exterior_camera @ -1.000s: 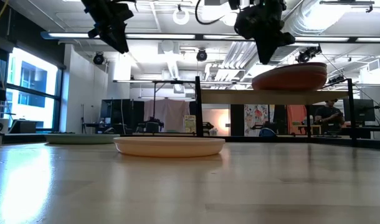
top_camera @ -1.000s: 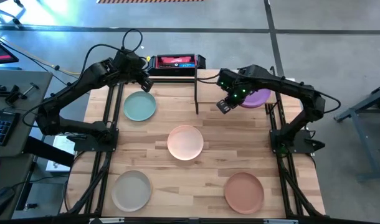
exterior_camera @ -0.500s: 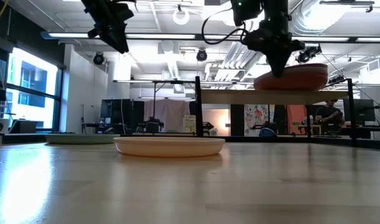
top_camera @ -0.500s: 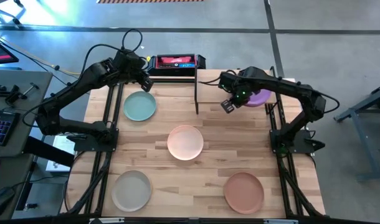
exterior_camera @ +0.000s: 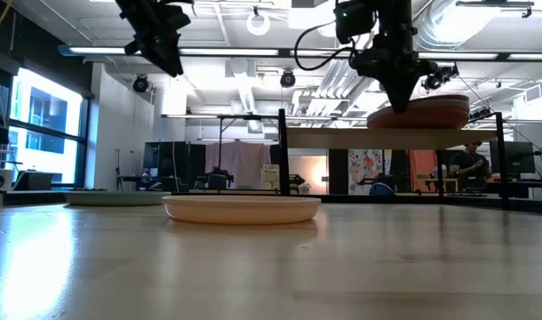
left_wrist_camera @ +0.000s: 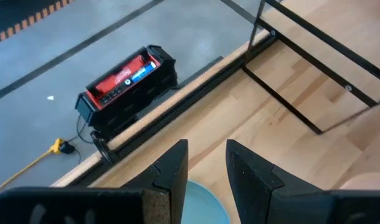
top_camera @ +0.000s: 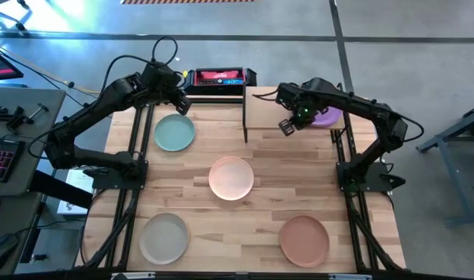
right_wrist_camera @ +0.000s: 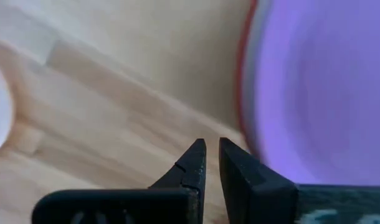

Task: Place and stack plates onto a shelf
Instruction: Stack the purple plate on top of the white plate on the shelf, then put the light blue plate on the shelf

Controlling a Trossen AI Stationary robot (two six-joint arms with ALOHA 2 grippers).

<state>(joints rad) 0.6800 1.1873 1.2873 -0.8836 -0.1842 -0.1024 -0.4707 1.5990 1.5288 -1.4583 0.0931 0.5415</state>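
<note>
From above, the right claw [top_camera: 286,127] is hovering nearly clenched and empty at the edge of the purple plate [top_camera: 325,120] lying on the shelf [top_camera: 264,117]. The left claw [top_camera: 182,106] is waiting slightly parted and empty beyond the teal plate [top_camera: 175,132]. At table [exterior_camera: 271,267] level, the right claw [exterior_camera: 402,102] is touching the plate stack's [exterior_camera: 419,114] rim. Past the right wrist, the fingers [right_wrist_camera: 193,163] are standing almost together beside the purple plate [right_wrist_camera: 321,93].

Bright overhead ceiling lights, glare on the tabletop [exterior_camera: 40,258] at left, right wrist close-up blurred.
</note>
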